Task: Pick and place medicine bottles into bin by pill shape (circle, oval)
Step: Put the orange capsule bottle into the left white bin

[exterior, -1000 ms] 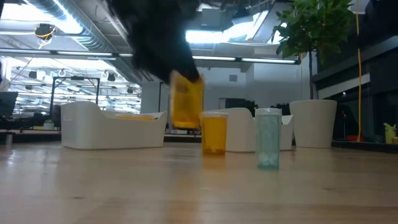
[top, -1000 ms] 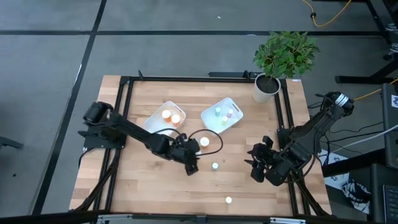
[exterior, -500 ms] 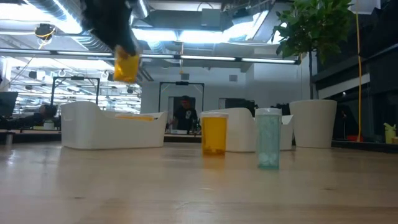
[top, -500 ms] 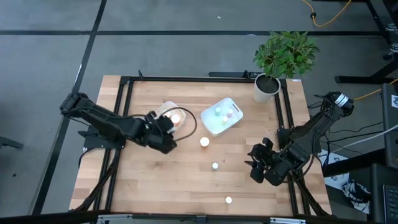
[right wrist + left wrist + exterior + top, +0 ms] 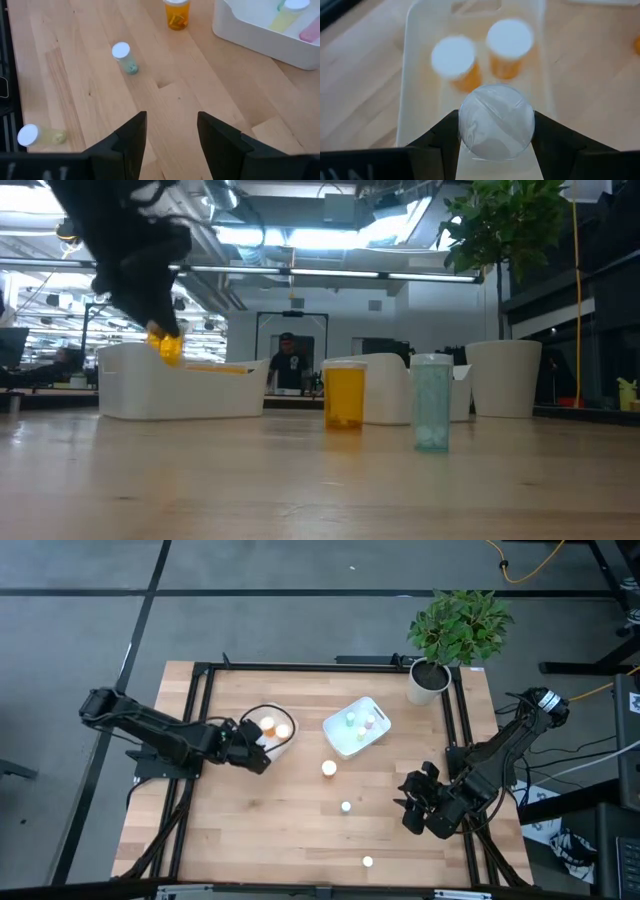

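My left gripper point(image 5: 258, 746) hangs over the near-left end of the left white bin point(image 5: 287, 740), shut on an orange medicine bottle with a white cap point(image 5: 496, 122). In the low view its orange body point(image 5: 165, 346) shows below the dark fingers. Two orange bottles point(image 5: 275, 727) stand in that bin. The right bin point(image 5: 340, 740) holds pale bottles. On the table stand an orange bottle point(image 5: 328, 768) and a pale green one point(image 5: 345, 807). Another point(image 5: 367, 862) is near the front edge. My right gripper point(image 5: 172, 145) waits open at the right, above bare wood. My left gripper pinches the orange bottle between its two fingers point(image 5: 445, 137), which stand on opposite sides just below the white cap point(image 5: 496, 150). The fingers slant down from the table's left. The bottle is lifted clear above the bin, with its body tilted below the fingers.
A white plant pot point(image 5: 428, 680) with a green plant stands at the far right corner. A black frame point(image 5: 205, 668) runs along the table's edges. Bare wood lies between the bins and the front edge. A person shows far behind the table in the low view.
My left gripper has carried the orange bottle from the table's middle toward the left and far side, to above the left bin. It stayed shut on the bottle. The bottle has tipped and now hangs lower than half a second ago.
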`<control>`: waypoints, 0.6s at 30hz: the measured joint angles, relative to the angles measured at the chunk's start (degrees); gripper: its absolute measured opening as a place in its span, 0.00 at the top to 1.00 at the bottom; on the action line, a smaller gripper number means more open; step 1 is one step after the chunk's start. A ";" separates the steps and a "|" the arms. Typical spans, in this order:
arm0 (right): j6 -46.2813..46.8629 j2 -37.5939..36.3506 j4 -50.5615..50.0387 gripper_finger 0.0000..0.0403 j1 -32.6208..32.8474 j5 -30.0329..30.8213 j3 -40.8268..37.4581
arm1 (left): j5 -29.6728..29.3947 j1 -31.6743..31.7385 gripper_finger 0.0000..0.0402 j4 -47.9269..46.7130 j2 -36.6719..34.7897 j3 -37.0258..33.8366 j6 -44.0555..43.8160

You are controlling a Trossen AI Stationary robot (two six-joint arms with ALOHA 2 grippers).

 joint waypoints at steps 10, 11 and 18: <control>0.00 0.00 0.09 0.56 0.02 0.02 0.00 | 3.01 4.13 0.54 9.18 -1.73 -7.98 1.04; 0.00 0.00 0.07 0.56 0.00 0.02 0.00 | 3.22 4.53 0.54 10.22 -1.73 -8.29 1.81; -0.18 0.00 0.04 0.56 0.00 0.02 0.00 | 4.27 6.90 0.53 11.35 -1.59 -8.72 5.12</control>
